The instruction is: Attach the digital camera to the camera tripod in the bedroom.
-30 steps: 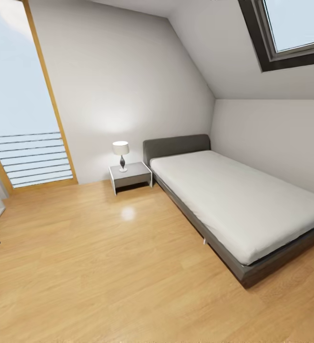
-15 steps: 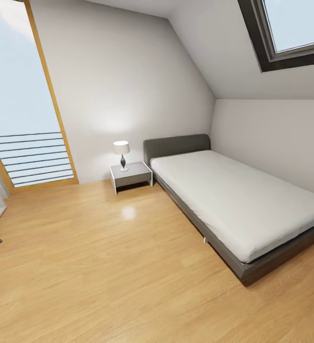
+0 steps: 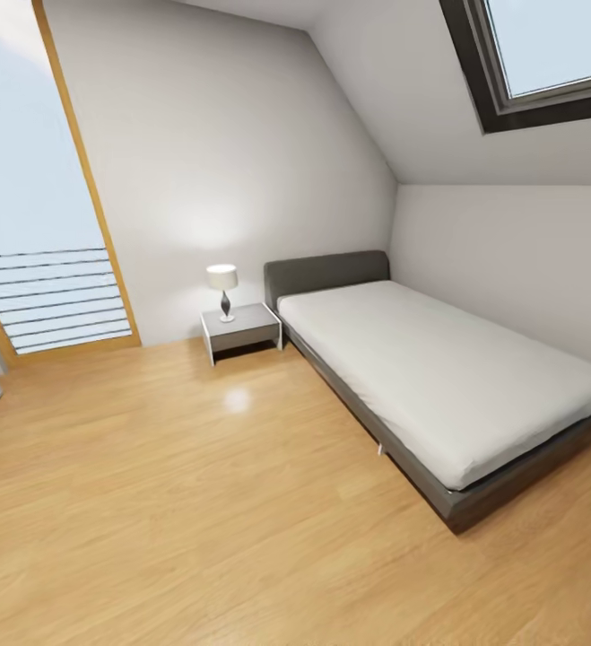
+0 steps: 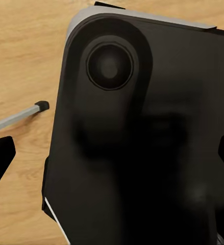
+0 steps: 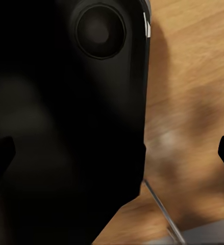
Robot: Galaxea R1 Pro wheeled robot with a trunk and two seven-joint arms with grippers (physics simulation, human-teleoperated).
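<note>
Nothing in the bedroom moved; the robot's head turned a little, so the bed and lamp slid left. No camera found. Both grippers are open.

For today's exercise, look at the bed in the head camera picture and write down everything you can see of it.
The bed is a low single with a dark grey frame and a padded grey headboard set against the back wall. A plain white mattress lies flat on it, bare of pillows or covers. It runs along the right wall under the sloped ceiling and stands on the wood floor, beside a small nightstand.
</note>
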